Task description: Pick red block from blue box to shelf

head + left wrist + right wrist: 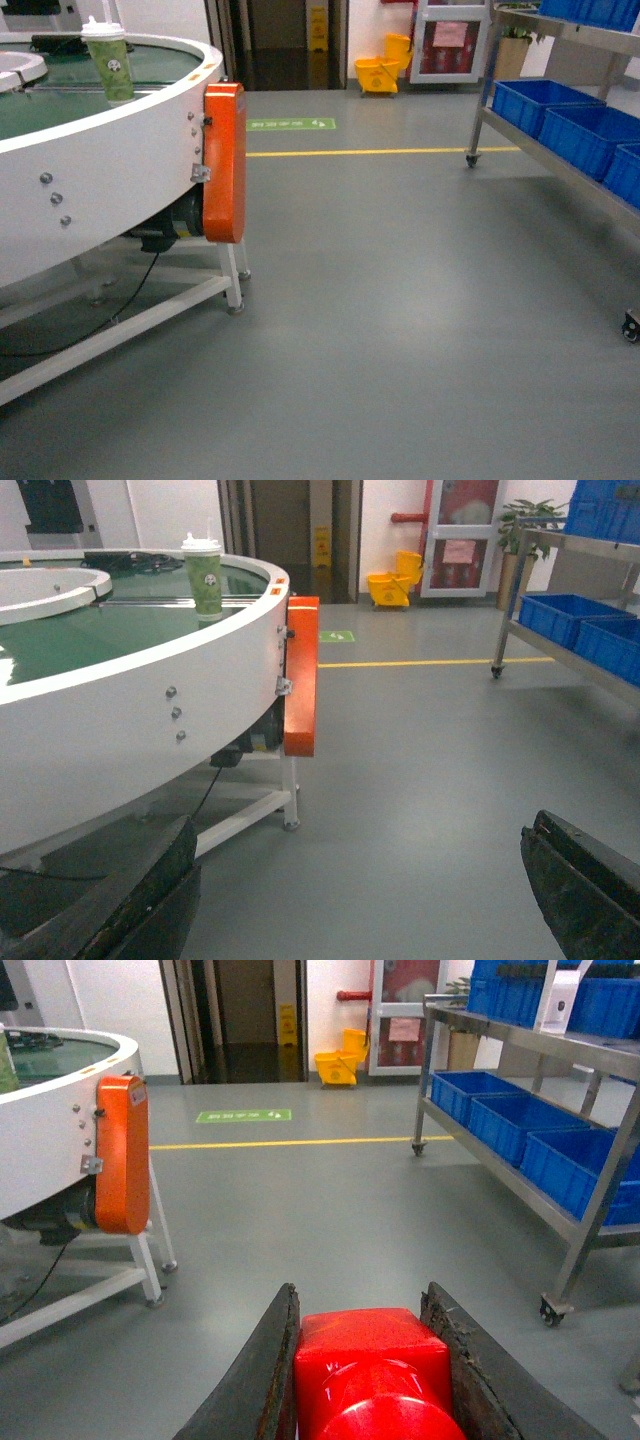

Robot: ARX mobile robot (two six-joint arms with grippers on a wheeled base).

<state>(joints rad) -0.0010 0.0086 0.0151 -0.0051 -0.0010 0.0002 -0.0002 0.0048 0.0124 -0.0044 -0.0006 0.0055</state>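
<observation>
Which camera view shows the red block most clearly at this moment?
The right wrist view: the red block fills the lower centre, held between the fingers of the right gripper, with its round stud facing the camera. The head and left wrist views do not show the block at all.

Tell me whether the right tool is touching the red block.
Touching. The right wrist view shows the right tool with both fingers pressed against the red block.

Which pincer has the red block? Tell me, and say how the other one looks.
The right pincer: the red block sits clamped between its fingers. The left pincer is spread wide with only floor between.
</observation>
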